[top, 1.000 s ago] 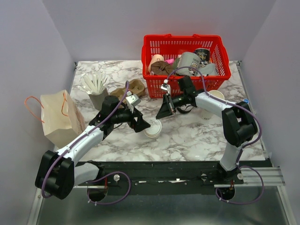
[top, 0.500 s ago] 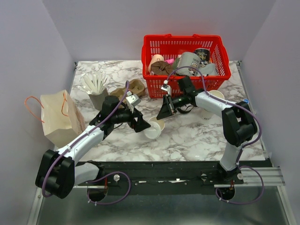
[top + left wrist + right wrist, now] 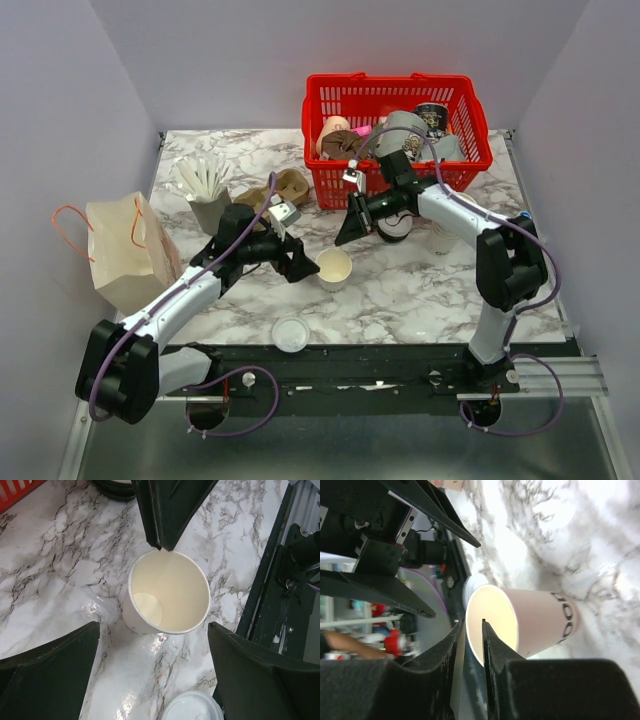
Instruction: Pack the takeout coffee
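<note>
Cup (image 3: 333,268) stands upright at mid-table, mouth up, between your two grippers. It is empty inside and has no lid on it. The lid (image 3: 291,334) lies flat on its own near the table's front edge, well apart from the cup and a little to its left.

The relation that matters: the cup's long axis is vertical, and it lies directly ahead of your left gripper (image 3: 298,262), just beside it on that gripper's right. Your right gripper (image 3: 343,240) reaches in from the far right, and its tips meet the cup's far rim. Both arms are close to the cup. The left arm looks nearer to the lid and to the bag (image 3: 128,255), which stands at the table's left edge, well apart from the cup.

Your left gripper is spread wide and holds nothing. In its wrist view the cup sits between the two fingers (image 3: 50,670) and touches neither.

Your right gripper is nearly closed, with a slim gap left between the jaws. One tip seems to hang over the cup's mouth and the other sits outside the wall, so the rim runs through the gap. You cannot tell whether it is pinching the rim or only straddling it.

The cup probably needs its lid back on before it goes into the bag.
</note>
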